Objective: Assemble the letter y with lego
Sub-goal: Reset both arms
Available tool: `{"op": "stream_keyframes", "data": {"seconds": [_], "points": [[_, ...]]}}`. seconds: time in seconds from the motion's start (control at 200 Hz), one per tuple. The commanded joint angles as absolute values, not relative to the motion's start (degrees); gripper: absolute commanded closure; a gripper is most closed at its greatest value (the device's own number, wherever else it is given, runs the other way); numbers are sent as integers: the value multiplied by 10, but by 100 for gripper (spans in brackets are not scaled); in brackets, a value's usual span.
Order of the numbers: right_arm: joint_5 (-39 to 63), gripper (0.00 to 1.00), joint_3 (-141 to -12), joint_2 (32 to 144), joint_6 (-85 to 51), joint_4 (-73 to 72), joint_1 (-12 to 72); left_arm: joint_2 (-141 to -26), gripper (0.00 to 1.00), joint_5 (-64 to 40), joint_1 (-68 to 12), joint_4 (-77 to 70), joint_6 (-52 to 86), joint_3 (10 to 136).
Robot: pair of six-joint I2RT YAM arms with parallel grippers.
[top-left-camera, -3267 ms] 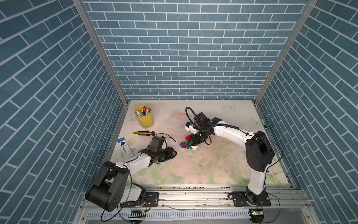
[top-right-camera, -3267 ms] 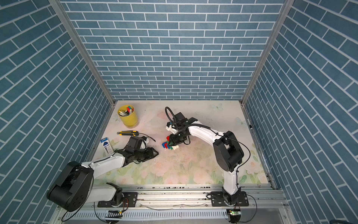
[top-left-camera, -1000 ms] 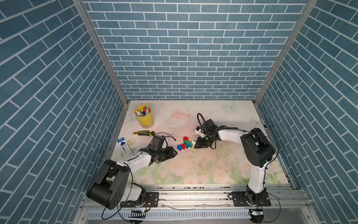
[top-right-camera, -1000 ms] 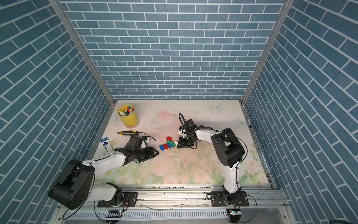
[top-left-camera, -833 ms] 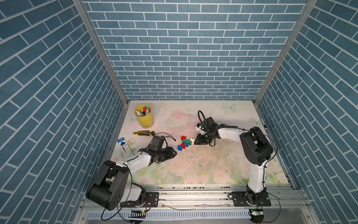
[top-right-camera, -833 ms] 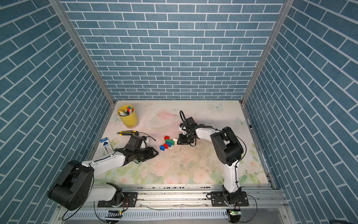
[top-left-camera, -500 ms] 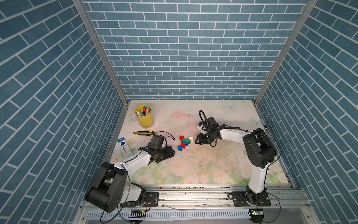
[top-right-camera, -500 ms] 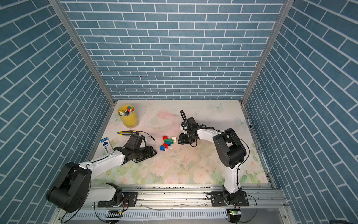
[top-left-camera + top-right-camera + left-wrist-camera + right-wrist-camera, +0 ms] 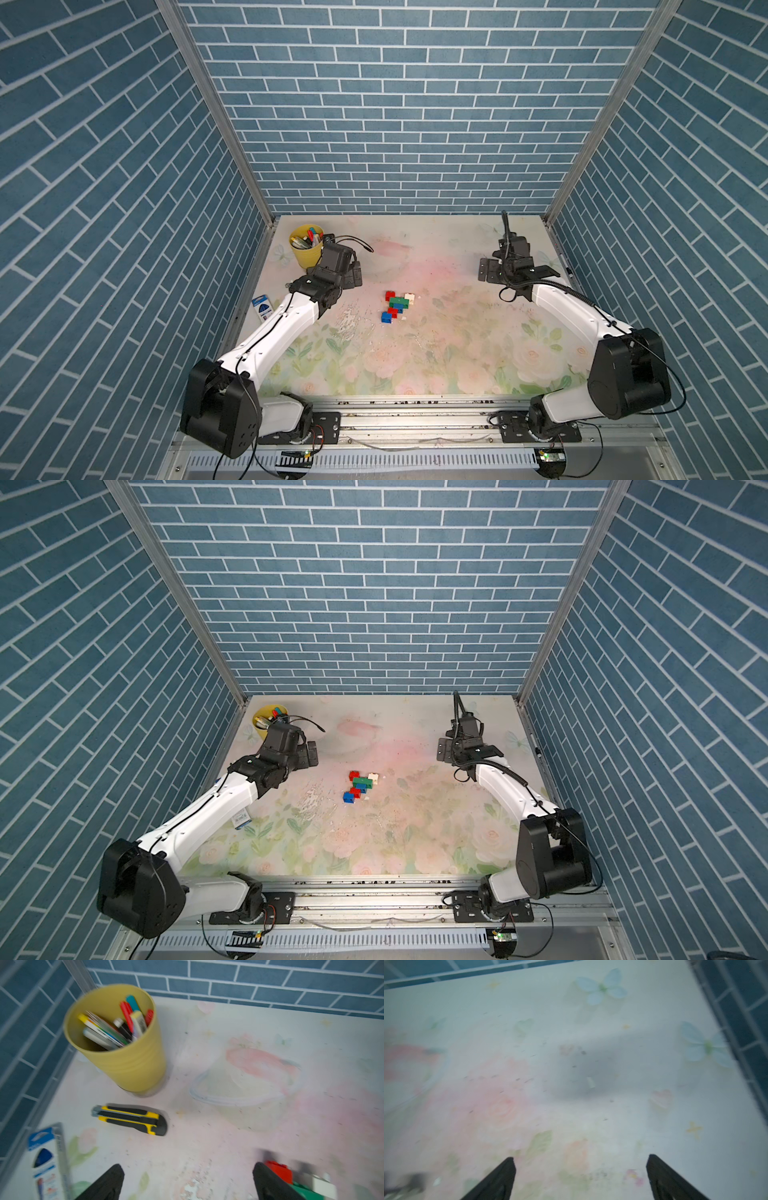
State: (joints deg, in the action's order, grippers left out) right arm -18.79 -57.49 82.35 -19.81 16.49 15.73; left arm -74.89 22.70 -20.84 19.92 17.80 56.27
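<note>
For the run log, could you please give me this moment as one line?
left gripper: open, empty | right gripper: open, empty | lego letter: on table, untouched

Yellow cup (image 9: 133, 1068) stuffed with pens (image 9: 128, 1020) in the corner, black-and-yellow box cutter (image 9: 129, 1119) lying near it, blue-and-white box (image 9: 47, 1159) by the wall (image 9: 25, 1047), all on a flowery mat (image 9: 207, 1147).

The letter y (image 9: 280, 1171), blurred, runs off the left wrist view.
</note>
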Motion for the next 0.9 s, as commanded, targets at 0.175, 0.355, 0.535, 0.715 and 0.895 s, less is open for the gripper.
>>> {"op": "stream_keyframes", "data": {"seconds": [0.175, 0.355, 0.535, 0.715, 0.895], "points": [[-325, 1, -420, 845, -72, -115, 84, -823, 3, 287, -90, -25, 54, 461], [-197, 1, -291, 824, -41, -320, 31, -800, 10, 251, -76, -186, -10, 370], [-117, 1, -229, 870, -41, -456, 0, -829, 1, 202, -76, -244, -26, 330], [-154, 1, -212, 878, -39, -514, 6, -915, 1, 98, -66, -132, -63, 438], [-150, 1, -215, 876, -41, -502, 5, -853, 1, 65, -35, -343, -43, 289]]}}
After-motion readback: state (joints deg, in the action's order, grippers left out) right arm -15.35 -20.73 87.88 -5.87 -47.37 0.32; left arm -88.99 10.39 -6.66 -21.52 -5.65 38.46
